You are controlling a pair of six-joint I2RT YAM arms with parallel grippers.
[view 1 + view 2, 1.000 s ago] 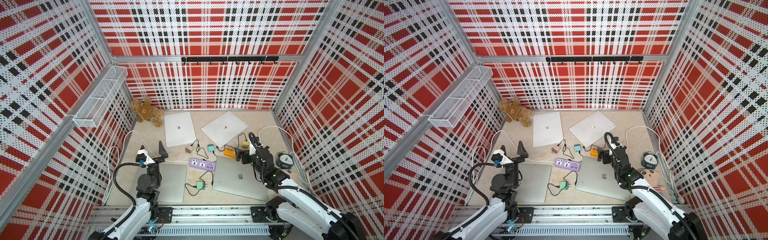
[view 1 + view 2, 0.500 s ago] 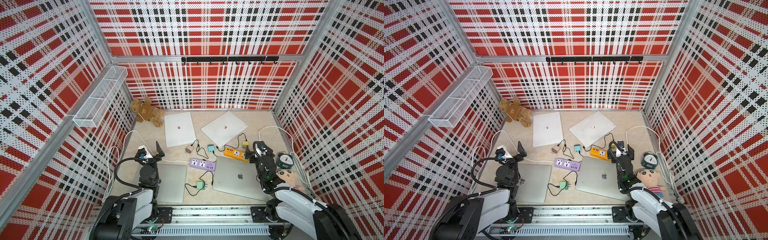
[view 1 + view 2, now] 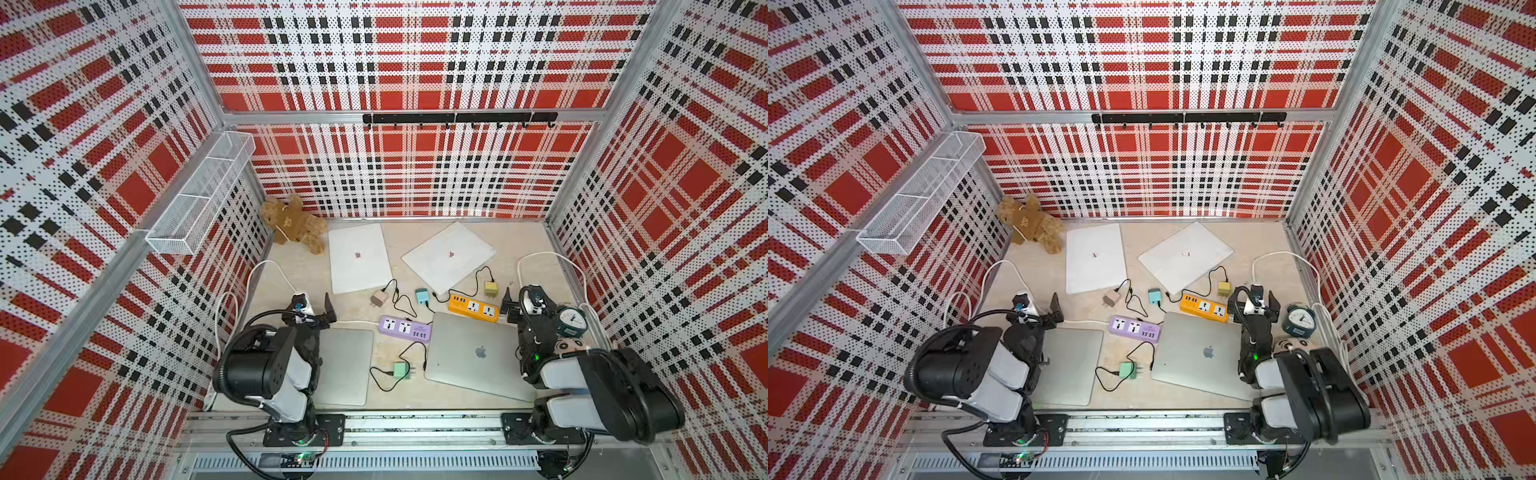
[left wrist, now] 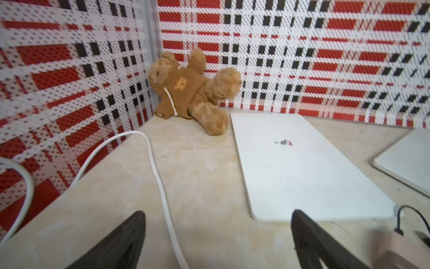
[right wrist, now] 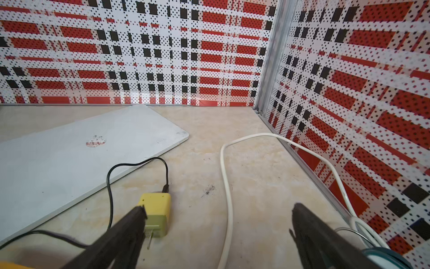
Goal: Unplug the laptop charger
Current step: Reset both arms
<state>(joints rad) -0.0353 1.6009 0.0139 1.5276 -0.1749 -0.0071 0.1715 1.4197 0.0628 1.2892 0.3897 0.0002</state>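
Left end effector: jaws apart, empty. Right end effector: jaws apart, empty, just beside yellow charger lying unplugged on tabletop.

Bright, diffuse light fills the cell, and shadows on the bench are faint and soft. In both top views the plaid walls bow at the edges. In the left wrist view the side wall smears. In the right wrist view the teal clock is out of focus.

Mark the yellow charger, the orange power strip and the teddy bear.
yellow charger [image 5: 156,209], right wrist view, on its top face.
orange power strip [image 3: 473,308], in a top view, on its socket face.
teddy bear [image 4: 183,90], left wrist view, on its brown shirt.
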